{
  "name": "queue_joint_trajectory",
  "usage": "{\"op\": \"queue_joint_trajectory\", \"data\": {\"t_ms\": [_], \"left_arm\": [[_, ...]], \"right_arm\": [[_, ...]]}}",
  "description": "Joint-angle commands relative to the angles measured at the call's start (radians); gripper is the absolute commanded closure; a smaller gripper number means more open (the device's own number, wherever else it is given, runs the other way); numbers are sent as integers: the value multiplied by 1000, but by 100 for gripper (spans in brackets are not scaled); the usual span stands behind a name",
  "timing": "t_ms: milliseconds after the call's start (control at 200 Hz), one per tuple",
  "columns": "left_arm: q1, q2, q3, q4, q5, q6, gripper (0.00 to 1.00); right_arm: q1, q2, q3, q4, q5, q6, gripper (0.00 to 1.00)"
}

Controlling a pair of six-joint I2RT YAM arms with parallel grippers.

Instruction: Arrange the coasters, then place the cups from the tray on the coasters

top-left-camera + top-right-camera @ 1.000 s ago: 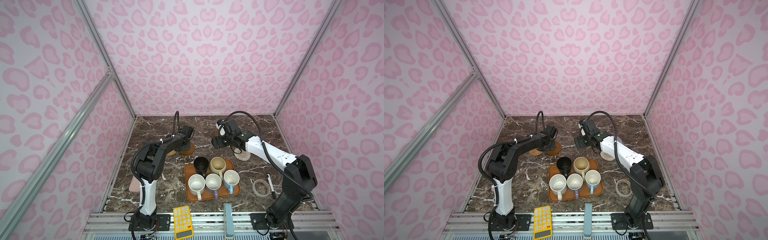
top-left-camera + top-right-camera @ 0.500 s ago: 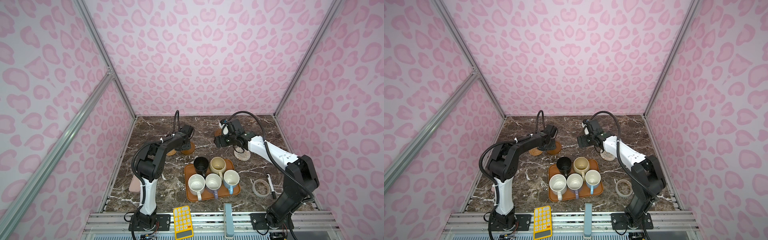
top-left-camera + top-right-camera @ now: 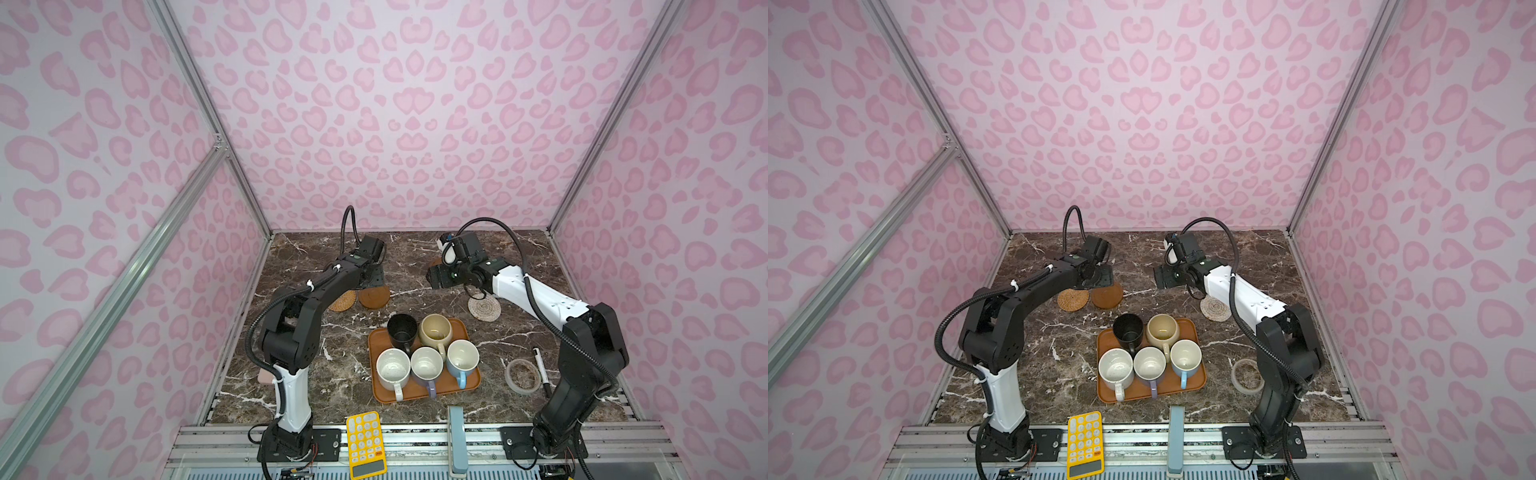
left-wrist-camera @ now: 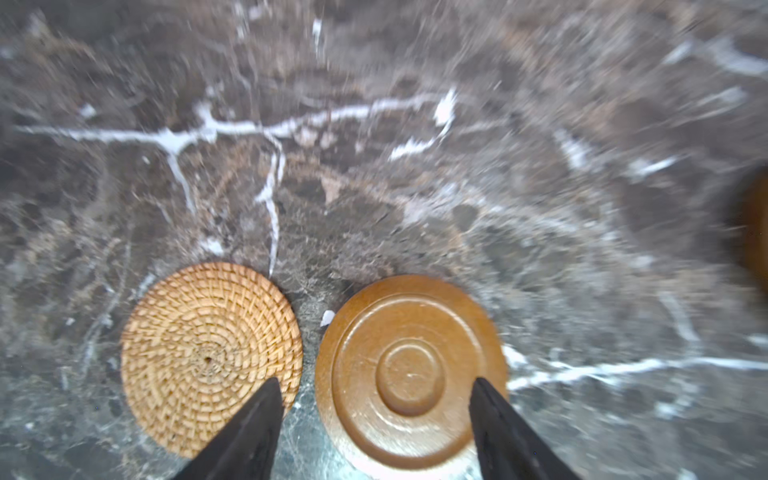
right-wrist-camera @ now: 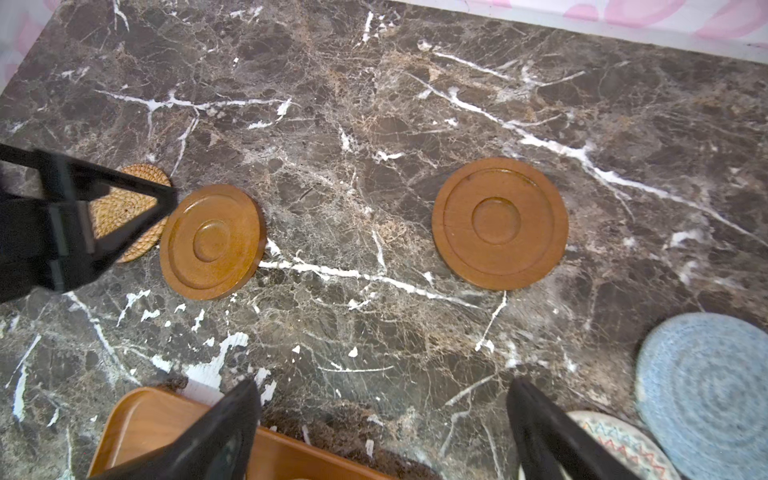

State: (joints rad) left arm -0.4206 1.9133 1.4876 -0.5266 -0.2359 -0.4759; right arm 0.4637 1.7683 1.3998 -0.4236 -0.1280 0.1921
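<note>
Left gripper (image 4: 376,380) newly spread over brown coaster (image 4: 411,374), rattan coaster (image 4: 210,357) beside its edge, right gripper (image 5: 383,381) wide, empty, over bare marble (image 5: 374,124)

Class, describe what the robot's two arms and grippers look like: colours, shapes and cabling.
Both arms are jointed black-and-white links. The left arm is mostly black with a white link near its base; the right arm has a white forearm and black lower links. Black ribbed cables run along each. The left gripper and right gripper have black tapered fingers.
</note>
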Motion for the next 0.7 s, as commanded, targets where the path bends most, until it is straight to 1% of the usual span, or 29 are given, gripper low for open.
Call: {"op": "queue_joint_trajectory", "data": {"t_ms": [0, 25, 70, 160, 235, 285, 310, 435, 485, 595, 695], "left_arm": [[3, -88, -25, 25, 52, 3, 9], [3, -114, -43, 47, 79, 3, 0], [3, -159, -72, 87, 119, -2, 2], [3, -227, -110, 155, 223, -8, 2], [0, -269, -124, 191, 288, -19, 2], [-3, -289, -135, 218, 329, -25, 2], [-5, -296, -136, 233, 349, -28, 2], [-5, -314, -189, 330, 472, -55, 2], [-9, -306, -184, 339, 475, -60, 2], [-25, -269, -149, 291, 419, -41, 2], [-28, -244, -148, 312, 445, -55, 2]], "right_arm": [[-31, 30, 11, -8, 48, 60, 1], [-39, 36, 14, -7, 47, 65, 1], [-53, 49, 19, -5, 46, 70, 1], [-76, 79, 42, -11, 39, 65, 1], [-100, 110, 71, -23, 39, 62, 1], [-117, 133, 78, -31, 35, 64, 1], [-124, 143, 112, -33, 32, 65, 1], [-169, 218, 177, -53, 7, 72, 6], [-181, 246, 201, -59, 2, 70, 8], [-199, 310, 263, -87, 0, 63, 13], [-206, 365, 313, -106, -5, 56, 18]]}}
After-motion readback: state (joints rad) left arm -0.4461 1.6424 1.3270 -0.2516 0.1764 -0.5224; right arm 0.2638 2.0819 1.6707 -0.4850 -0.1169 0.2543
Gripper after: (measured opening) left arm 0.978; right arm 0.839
